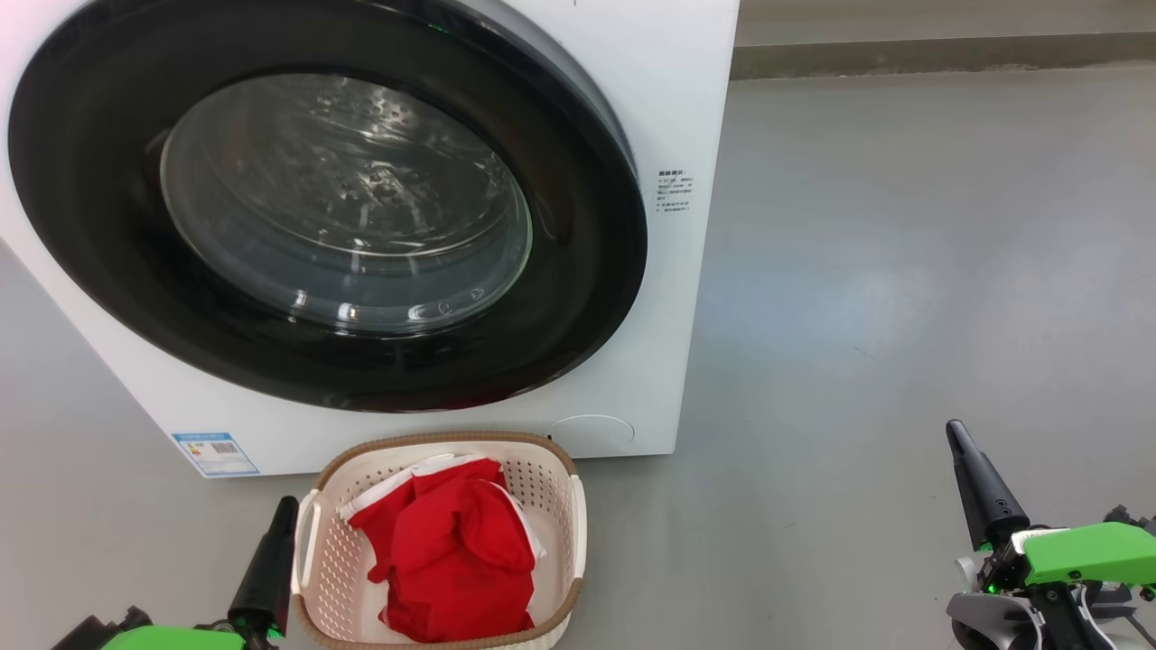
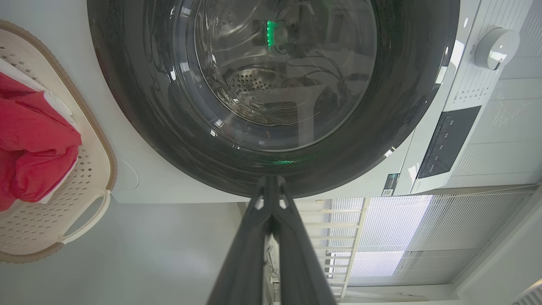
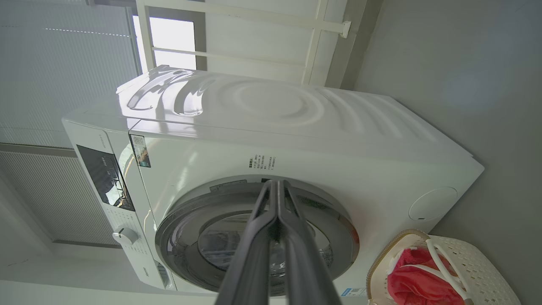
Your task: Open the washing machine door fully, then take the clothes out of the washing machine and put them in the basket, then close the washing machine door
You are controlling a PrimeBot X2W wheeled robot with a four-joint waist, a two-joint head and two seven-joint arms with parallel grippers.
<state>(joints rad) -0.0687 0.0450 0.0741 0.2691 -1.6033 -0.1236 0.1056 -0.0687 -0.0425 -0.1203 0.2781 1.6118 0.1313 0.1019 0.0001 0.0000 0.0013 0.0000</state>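
- our left gripper [image 1: 287, 507] and right gripper [image 1: 957, 435] are both pinched closed, holding nothing.
- the clothes [image 1: 452, 551] lie heaped in the basket [image 1: 562, 469], on the floor [image 1: 903, 271] at the washing machine [image 1: 686, 108]'s front bottom edge.
- the washing machine door [image 1: 343, 208] looks closed; we cannot tell if it is latched, so it might drift open.
- the left gripper is just beside the basket, so a careless swing could tip it.

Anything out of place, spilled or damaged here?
Nothing stands out: the washing machine door looks shut, the red clothes lie inside the basket, and the left gripper and right gripper sit clear, jaws closed.
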